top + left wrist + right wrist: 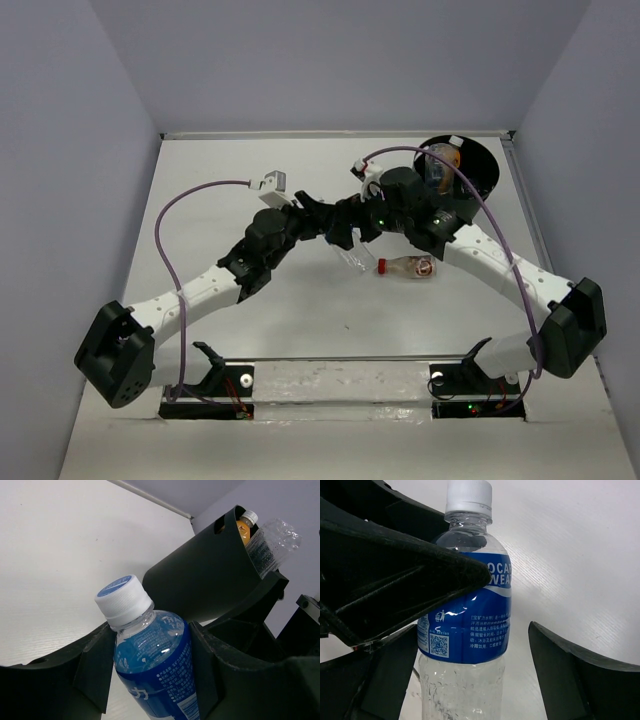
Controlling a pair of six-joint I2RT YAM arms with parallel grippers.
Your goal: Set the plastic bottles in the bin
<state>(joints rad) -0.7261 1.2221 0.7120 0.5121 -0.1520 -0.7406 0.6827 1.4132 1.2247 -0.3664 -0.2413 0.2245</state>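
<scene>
Resting between left fingers point(55, 690), blue-labelled bottle point(152, 667).

A red-capped bottle point(405, 267) lies near the bin point(485, 172).

I view the whole table point(300, 330) from above its near edge, facing far. Both wrist cameras sit close, sharing the blue-labelled bottle point(155, 665).

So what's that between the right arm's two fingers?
A blue-labelled plastic bottle, seen in the right wrist view; the right fingers stand open around it, while the left fingers clamp it.
</scene>
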